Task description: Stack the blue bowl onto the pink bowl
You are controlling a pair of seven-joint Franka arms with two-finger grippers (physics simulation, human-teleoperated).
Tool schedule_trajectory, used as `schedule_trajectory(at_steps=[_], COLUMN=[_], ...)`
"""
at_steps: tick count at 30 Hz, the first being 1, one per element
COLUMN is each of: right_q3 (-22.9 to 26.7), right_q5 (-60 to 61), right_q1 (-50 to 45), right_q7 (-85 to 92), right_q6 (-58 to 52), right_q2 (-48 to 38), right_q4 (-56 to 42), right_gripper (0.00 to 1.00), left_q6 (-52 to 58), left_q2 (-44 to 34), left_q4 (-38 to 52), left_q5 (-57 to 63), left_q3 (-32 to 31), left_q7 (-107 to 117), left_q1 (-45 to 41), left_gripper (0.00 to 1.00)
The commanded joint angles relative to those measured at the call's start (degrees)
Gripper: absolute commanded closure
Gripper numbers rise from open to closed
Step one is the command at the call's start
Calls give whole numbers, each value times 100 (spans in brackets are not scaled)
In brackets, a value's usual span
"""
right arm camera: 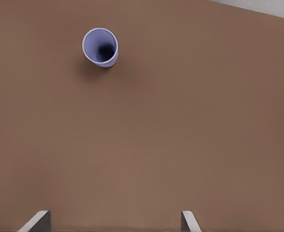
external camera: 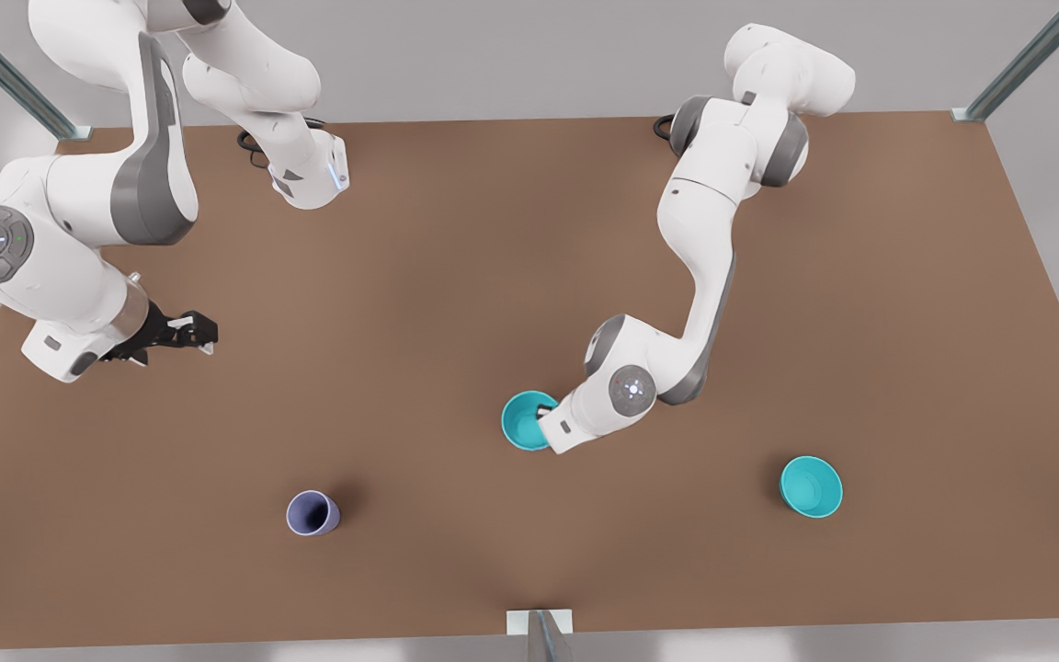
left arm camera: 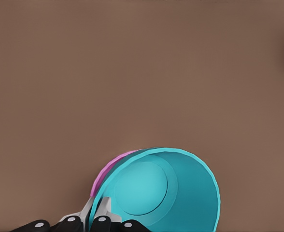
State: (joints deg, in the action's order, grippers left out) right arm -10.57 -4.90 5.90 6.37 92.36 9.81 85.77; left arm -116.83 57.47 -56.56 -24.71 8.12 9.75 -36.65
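1. Counter [external camera: 456,276]: plain brown, matte, flat. Grey metal struts stand at the far corners, a small bracket [external camera: 539,623] sits on the near edge, and grey wall lies beyond.
2. Nearest the near edge: lavender cup [external camera: 313,513], upright, open side up, inside dark and shadowed. It stands alone toward the front view's left, well apart from the bowls.
3. Spare teal bowl [external camera: 811,486] toward the front view's right, upright, nothing visible in it, no gripper near.
4. Blue bowl [external camera: 526,420] around mid-counter, at the tip of the arm on the front view's right. In the left wrist view it sits nested in the pink bowl [left arm camera: 111,170]; only a pink sliver of rim shows along one side. Blue bowl's inside is clean, nothing in it.
5. Left gripper [left arm camera: 97,212]: fingers narrow, pinching the blue bowl's rim, one finger inside the wall and one outside. Cannot tell whether the outer finger also touches the pink rim.
6. Right gripper [external camera: 187,333]: on the front view's left, farther back, hovering over bare counter with nothing between the fingers. Fingers spread wide; right wrist view shows both tips far apart with the lavender cup beyond them. This arm waits.
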Motion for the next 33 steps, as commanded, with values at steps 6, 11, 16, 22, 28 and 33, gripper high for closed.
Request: schedule_trajectory(at_steps=[6, 11, 16, 22, 28, 33], right_q3=[2, 2, 2, 2, 2, 2], right_q5=[6, 6, -11, -2, 6, 15], right_q1=[7, 7, 33, 51, 86, 95], right_q7=[593, 611, 620, 620, 637, 655], right_q6=[1, 1, 1, 45, 37, 45], right_q2=[13, 48, 100, 100, 56, 48], right_q4=[9, 9, 9, 1, -8, -17], right_gripper=[0, 0, 0, 0, 0, 0], left_q6=[451, 557, 548, 1220, 6005, 4424], left_q2=[-43, -43, -25, -173, -3593, -4507], left_q4=[-22, -39, -39, -66, -48, -1454], left_q5=[28, 28, 36, 45, 1654, 2357], left_q3=[-4, -4, -4, 75, 1508, -584], left_q7=[2655, 2655, 2655, 2611, -263, -192], left_q1=[0, -44, -62, 87, 1011, 2311], left_gripper=[79, 79, 79, 0, 0, 0])
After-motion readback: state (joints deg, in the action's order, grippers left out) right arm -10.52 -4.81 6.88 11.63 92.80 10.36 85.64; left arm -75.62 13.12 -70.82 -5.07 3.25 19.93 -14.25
